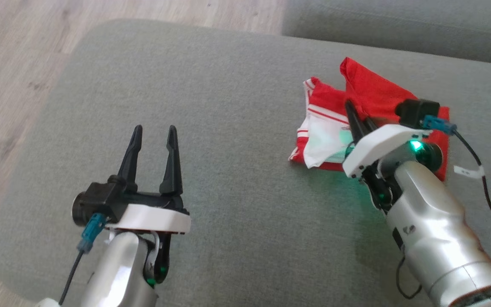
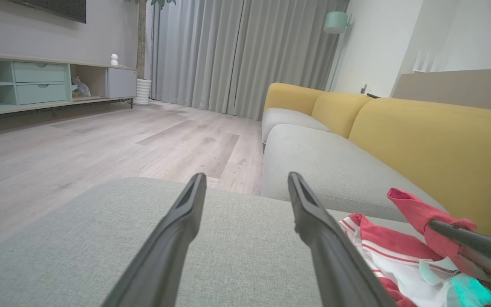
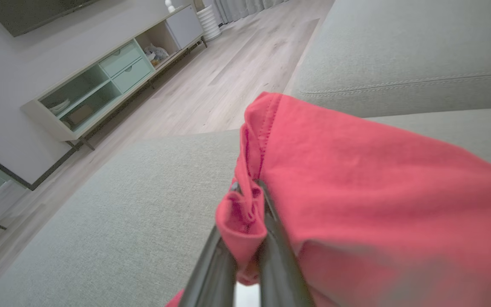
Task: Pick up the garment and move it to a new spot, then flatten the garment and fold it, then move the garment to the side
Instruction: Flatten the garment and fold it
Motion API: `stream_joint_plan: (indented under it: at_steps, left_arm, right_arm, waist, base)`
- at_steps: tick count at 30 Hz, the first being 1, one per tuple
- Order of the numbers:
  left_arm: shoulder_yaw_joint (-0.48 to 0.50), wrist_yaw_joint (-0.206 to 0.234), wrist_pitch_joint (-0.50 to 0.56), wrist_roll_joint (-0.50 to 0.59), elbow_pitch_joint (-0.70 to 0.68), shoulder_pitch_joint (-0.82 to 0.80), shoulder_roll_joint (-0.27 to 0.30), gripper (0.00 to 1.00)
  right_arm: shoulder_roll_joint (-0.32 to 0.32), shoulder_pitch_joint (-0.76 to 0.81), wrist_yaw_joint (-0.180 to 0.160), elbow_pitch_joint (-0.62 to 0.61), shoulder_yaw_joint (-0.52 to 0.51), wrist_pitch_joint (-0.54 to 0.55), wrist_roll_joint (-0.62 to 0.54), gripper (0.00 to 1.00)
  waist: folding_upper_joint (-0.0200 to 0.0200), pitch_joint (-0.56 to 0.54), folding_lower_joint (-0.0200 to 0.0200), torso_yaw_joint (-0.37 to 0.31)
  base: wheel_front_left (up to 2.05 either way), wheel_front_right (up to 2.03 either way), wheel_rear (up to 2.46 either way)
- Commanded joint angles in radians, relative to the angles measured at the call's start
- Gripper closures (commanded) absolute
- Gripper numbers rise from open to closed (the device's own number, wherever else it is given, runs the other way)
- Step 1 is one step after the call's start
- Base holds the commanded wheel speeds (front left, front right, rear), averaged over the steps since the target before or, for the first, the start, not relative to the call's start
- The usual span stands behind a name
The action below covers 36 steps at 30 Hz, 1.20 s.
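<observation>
red garment [image 1: 369, 91] (partly hidden) in right tool [image 3: 247, 189]

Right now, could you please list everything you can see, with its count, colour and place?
garment: one, red and white, right side of cushion
cushion: one, grey, under the garment
sofa: one, yellow and grey, beyond cushion
floor: one, pale wood, left of cushion
cabinet: one, pale green, by far wall
curtains: one set, grey, far end of room
left gripper: one, dark, open over bare cushion
right gripper: one, dark, shut on garment's red fold
</observation>
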Motion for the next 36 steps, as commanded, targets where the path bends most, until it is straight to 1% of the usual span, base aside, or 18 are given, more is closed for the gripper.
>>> stream_joint_plan:
  at_steps: [1, 10, 11, 14, 20, 23, 25, 27, 28, 30, 33, 34, 36]
  left_arm:
    - [0.022, 0.004, -0.005, -0.005, -0.032, -0.042, 0.007, 0.0]
    - [0.004, 0.016, -0.005, -0.015, -0.02, -0.058, 0.007, 0.0]
    - [0.004, 0.016, -0.005, -0.016, -0.017, -0.058, 0.007, 0.0]
    - [0.003, 0.016, -0.005, -0.019, -0.011, -0.058, 0.007, 0.0]
    - [0.018, 0.016, -0.005, -0.014, -0.006, -0.058, 0.007, 0.0]
    - [0.031, 0.015, -0.005, -0.01, -0.01, -0.053, 0.007, 0.0]
    - [0.041, 0.015, -0.005, -0.008, -0.013, -0.047, 0.007, 0.0]
    - [0.052, 0.015, -0.005, -0.006, -0.018, -0.04, 0.007, 0.0]
    - [0.052, 0.015, -0.005, -0.006, -0.018, -0.04, 0.007, 0.0]
    - [0.065, 0.016, -0.005, -0.003, -0.027, -0.032, 0.007, 0.0]
    - [0.084, 0.018, -0.005, -0.001, -0.046, -0.02, 0.007, 0.0]
    - [0.095, 0.015, -0.005, 0.007, -0.061, -0.011, 0.007, 0.0]
    - [0.105, 0.014, -0.005, 0.019, -0.069, 0.001, 0.008, 0.0]
  right_arm:
    - [0.014, -0.044, -0.001, -0.021, 0.029, -0.016, 0.015, 1.0]
    - [0.014, -0.082, -0.001, 0.077, 0.185, -0.061, 0.149, 1.0]
    - [0.014, -0.083, -0.001, 0.084, 0.205, -0.068, 0.157, 0.0]
    - [0.014, -0.087, -0.001, 0.086, 0.268, -0.081, 0.179, 0.0]
    - [0.014, -0.09, -0.001, -0.022, 0.397, -0.096, 0.27, 0.0]
    - [0.014, -0.111, -0.001, -0.043, 0.423, -0.126, 0.269, 0.0]
    - [0.014, -0.125, -0.001, -0.046, 0.417, -0.143, 0.254, 0.0]
    - [0.014, -0.134, -0.001, -0.043, 0.392, -0.151, 0.232, 0.0]
    - [0.014, -0.134, -0.001, -0.043, 0.392, -0.151, 0.232, 0.0]
    - [0.014, -0.143, -0.001, -0.038, 0.339, -0.154, 0.189, 0.0]
    - [0.007, -0.142, -0.001, -0.048, 0.201, -0.154, 0.05, 0.0]
    - [-0.007, -0.111, -0.001, -0.082, 0.109, -0.154, -0.047, 0.0]
    - [-0.023, -0.063, -0.001, -0.129, 0.018, -0.155, -0.137, 0.0]
  waist:
    - [0.0, 0.012, -0.0001, 0.012]
    - [0.0, 0.034, -0.0001, 0.027]
    - [0.0, 0.034, -0.0001, 0.027]
    - [0.0, 0.031, -0.0001, 0.02]
    - [0.0, 0.008, -0.0001, -0.024]
    - [0.0, -0.009, -0.0001, -0.056]
    - [0.0, -0.021, -0.0001, -0.08]
    - [0.0, -0.032, -0.0001, -0.106]
    - [0.0, -0.032, -0.0001, -0.106]
    - [0.0, -0.042, -0.0001, -0.132]
    - [0.0, -0.049, -0.0001, -0.169]
    - [0.0, -0.054, -0.0001, -0.194]
    - [0.0, -0.056, -0.0001, -0.213]
  base:
    - [0.0, 0.0, 0.0]
    - [0.0, 0.0, 0.0]
    - [0.0, 0.0, 0.0]
    - [0.0, 0.0, 0.0]
    - [0.0, 0.0, 0.0]
    - [0.0, 0.0, 0.0]
    - [0.0, 0.0, 0.0]
    - [0.0, 0.0, 0.0]
    - [0.0, 0.0, 0.0]
    - [0.0, 0.0, 0.0]
    - [0.0, 0.0, 0.0]
    - [0.0, 0.0, 0.0]
    - [0.0, 0.0, 0.0]
